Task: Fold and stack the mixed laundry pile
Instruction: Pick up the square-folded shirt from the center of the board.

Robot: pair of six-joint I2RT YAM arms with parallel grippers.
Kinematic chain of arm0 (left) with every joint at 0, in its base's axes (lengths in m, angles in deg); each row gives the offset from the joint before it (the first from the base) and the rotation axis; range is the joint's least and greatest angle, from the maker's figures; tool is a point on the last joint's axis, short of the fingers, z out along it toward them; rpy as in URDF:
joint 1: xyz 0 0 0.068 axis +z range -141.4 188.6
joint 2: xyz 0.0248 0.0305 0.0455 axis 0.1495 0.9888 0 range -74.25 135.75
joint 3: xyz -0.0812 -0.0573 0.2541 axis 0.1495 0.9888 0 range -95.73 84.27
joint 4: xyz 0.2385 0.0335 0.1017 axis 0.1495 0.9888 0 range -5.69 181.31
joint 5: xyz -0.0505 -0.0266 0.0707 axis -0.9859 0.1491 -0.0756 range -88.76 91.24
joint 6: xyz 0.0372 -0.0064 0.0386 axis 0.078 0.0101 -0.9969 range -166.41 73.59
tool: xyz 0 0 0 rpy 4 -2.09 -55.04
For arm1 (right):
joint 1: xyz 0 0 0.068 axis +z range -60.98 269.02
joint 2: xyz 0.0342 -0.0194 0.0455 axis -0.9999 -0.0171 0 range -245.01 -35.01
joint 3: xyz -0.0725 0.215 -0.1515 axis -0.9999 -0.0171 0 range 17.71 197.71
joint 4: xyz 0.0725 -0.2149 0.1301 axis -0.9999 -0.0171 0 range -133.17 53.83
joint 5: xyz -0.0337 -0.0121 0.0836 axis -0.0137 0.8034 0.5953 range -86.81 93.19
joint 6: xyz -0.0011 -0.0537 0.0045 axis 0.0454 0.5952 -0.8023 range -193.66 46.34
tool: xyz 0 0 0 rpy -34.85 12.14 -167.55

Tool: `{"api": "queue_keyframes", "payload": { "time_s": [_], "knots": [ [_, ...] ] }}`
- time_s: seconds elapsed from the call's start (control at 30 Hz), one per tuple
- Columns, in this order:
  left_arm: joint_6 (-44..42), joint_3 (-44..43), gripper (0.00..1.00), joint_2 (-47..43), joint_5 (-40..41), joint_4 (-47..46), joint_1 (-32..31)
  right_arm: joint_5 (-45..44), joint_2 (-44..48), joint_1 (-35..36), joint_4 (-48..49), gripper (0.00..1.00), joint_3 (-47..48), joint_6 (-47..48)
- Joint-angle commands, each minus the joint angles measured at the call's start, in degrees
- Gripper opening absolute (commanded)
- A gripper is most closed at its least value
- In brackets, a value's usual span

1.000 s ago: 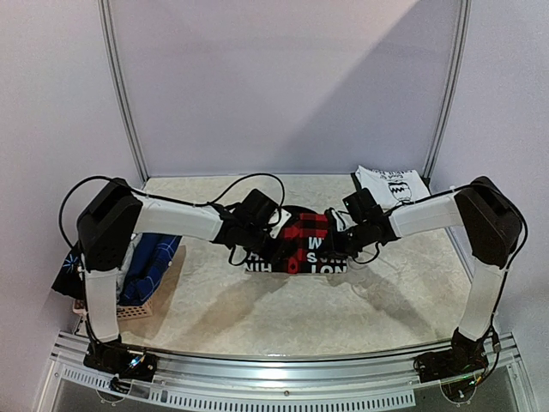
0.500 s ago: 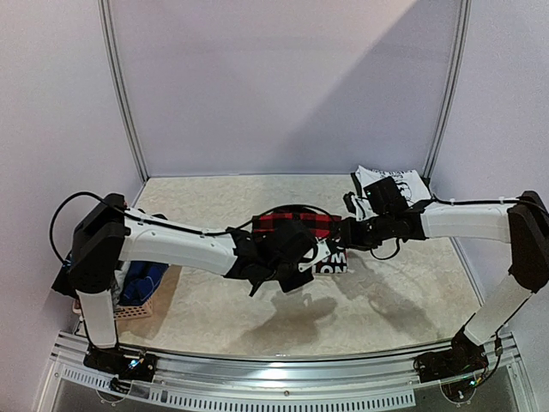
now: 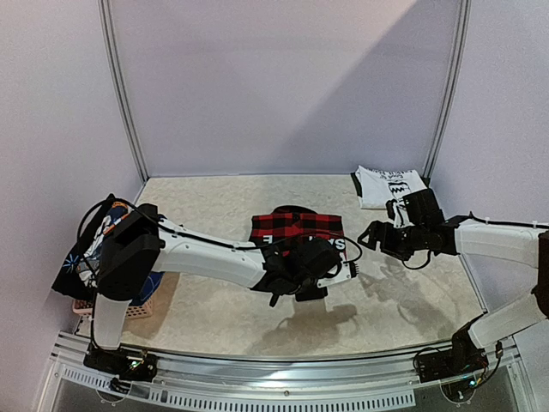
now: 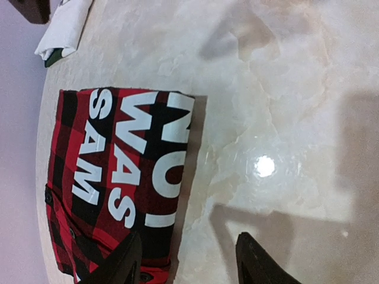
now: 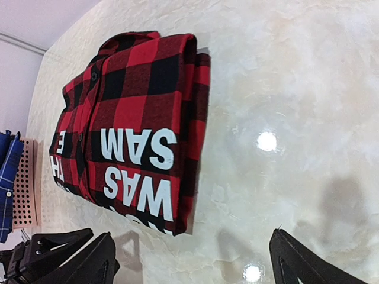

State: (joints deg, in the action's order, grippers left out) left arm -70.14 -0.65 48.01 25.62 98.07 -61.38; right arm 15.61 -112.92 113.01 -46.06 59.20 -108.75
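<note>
Letting go cleanly looks like the job of this moment: the red-and-black plaid shirt (image 3: 296, 227) lies folded into a neat block with white lettering near the middle of the tabletop (image 3: 214, 313), and neither gripper holds it. A good finish would be to lift both grippers straight up before swinging away, so that no finger catches a hem and drags the fold open; the risk seems greater on the left, where one finger overlaps the shirt's near corner in the wrist view. The left gripper (image 4: 189, 235) hangs spread and empty above that corner, its arm stretched low and long across the tabletop from the left base. The right gripper (image 5: 192, 236) is spread wide and empty, just off the shirt's right edge, with its arm reaching in low from the right side. A folded white T-shirt (image 3: 392, 184) sits at the far right corner, well apart from the plaid one, and is probably where the stack belongs. The unfolded pile of laundry (image 3: 90, 257) waits at the left edge by the basket (image 3: 129, 311).
</note>
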Motion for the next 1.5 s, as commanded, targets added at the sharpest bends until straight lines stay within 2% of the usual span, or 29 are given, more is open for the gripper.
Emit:
{"api": "queue_keyframes", "payload": {
  "time_s": [0.0, 0.37, 0.87, 1.03, 1.23, 1.47],
  "knots": [
    [-2.72, -4.04, 0.55, 3.48, -1.76, 1.52, -1.12, -0.79, 2.78, -1.88, 1.49, 0.92, -2.60, -1.76],
    [-8.42, -12.80, 0.51, 11.95, -0.81, 1.00, -0.88, 0.58, 3.06, -2.90, 2.68, 0.93, -4.65, -1.82],
    [-13.40, -16.71, 0.39, 17.69, 3.84, -3.45, 1.57, 0.74, 2.60, -3.51, 3.14, 0.93, -5.02, -1.87],
    [-13.62, -16.76, 0.29, 18.35, 4.01, -6.05, 2.27, 1.36, 1.31, -3.59, 3.91, 0.93, -4.64, -2.02],
    [-12.08, -16.31, 0.00, 17.94, 2.60, -7.54, 3.25, 3.43, -2.16, -3.66, 5.76, 0.93, -3.21, -2.94],
    [-8.58, -7.74, 0.00, 11.08, -0.68, -15.38, 4.30, 7.90, -7.84, -3.74, 7.83, 0.93, 0.67, -4.38]
  ]
}}
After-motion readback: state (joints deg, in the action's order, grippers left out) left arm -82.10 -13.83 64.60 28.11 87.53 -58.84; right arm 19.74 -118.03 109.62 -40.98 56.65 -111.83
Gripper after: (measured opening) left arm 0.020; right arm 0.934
